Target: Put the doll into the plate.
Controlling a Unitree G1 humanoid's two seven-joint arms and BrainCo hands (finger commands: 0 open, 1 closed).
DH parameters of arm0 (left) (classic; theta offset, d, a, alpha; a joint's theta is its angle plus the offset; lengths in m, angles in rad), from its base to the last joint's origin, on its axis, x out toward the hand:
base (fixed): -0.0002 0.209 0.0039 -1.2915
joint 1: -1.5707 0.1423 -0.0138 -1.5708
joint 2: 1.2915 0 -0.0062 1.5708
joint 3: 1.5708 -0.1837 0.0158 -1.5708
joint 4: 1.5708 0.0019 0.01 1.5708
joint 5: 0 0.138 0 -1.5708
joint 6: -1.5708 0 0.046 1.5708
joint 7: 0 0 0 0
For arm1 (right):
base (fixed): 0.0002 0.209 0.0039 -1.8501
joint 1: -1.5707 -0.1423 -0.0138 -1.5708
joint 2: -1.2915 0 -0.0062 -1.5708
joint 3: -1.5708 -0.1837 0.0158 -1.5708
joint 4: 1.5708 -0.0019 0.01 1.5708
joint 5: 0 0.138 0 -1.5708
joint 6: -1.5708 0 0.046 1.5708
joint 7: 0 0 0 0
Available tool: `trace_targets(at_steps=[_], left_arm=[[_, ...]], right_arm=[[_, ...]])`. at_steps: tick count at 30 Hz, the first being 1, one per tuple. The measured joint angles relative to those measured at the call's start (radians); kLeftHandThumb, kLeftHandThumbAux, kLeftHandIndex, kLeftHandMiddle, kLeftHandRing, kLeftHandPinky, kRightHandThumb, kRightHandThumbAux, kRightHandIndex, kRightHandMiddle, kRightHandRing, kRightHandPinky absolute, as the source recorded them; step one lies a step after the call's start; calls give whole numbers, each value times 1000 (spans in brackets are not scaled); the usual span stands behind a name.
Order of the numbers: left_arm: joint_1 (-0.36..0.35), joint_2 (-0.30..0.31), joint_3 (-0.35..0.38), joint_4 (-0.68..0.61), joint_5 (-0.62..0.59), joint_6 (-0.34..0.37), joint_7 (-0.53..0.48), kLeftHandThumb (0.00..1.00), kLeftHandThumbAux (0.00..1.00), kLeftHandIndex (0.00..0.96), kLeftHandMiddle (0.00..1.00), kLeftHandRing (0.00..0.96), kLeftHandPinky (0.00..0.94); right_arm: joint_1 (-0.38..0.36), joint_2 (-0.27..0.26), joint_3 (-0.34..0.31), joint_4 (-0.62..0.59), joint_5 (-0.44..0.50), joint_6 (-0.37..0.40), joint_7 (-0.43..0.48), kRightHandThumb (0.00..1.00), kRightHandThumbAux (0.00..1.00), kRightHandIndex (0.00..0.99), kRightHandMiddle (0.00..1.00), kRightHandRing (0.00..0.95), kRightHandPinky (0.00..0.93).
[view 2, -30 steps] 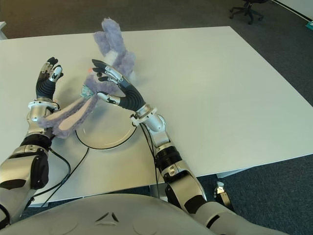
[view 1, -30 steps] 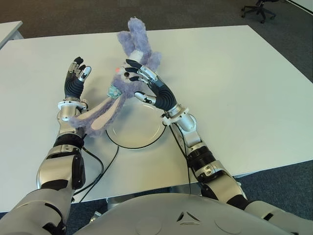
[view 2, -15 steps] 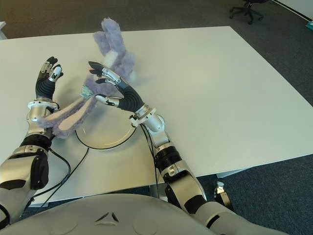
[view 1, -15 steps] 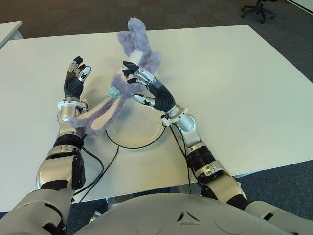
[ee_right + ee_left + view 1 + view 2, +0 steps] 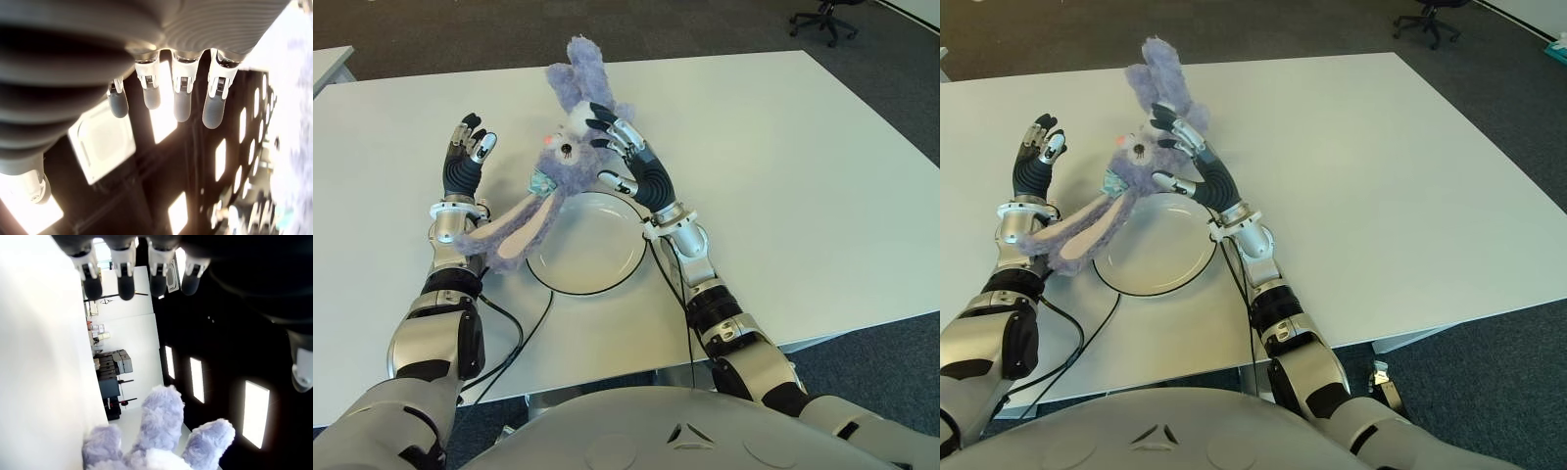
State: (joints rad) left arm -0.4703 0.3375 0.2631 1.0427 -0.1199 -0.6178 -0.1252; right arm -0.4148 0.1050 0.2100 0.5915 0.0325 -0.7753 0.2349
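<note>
doll (image 5: pixel 543 186) btwn robot hands, over plate (image 5: pixel 584 257) far-left rim, on table (image 5: pixel 803 176)

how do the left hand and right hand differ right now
The left hand is raised left of the doll, palm clear of its head; the right hand is against the head's right side. One long ear drapes over the left wrist, none over the right. Both hands have spread fingers and grasp nothing.

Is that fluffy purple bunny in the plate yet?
Not yet. The bunny lies mostly on the table past the plate, only its long ears crossing the rim; the right hand beside it has open fingers.
</note>
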Motion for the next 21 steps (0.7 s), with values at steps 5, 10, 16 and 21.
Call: trace_targets(at_steps=[5,10,16,21], left_arm=[[-1,-5,1,0,-4,0,0,0,434,0,75,74,75],[-1,-8,2,-1,-12,0,0,0,441,0,79,80,94],[0,-12,1,-5,-17,2,0,0,441,3,86,91,108],[3,-13,-1,-9,-17,4,0,0,440,5,85,92,113]], right_arm=[[-23,-3,-34,42,6,4,-17,276,505,93,50,85,167],[-46,-6,-67,86,10,15,-24,246,468,83,41,68,145],[-78,-10,-102,147,11,15,-28,218,442,68,34,57,141],[-109,-15,-126,204,9,14,-45,203,449,52,28,54,138]])
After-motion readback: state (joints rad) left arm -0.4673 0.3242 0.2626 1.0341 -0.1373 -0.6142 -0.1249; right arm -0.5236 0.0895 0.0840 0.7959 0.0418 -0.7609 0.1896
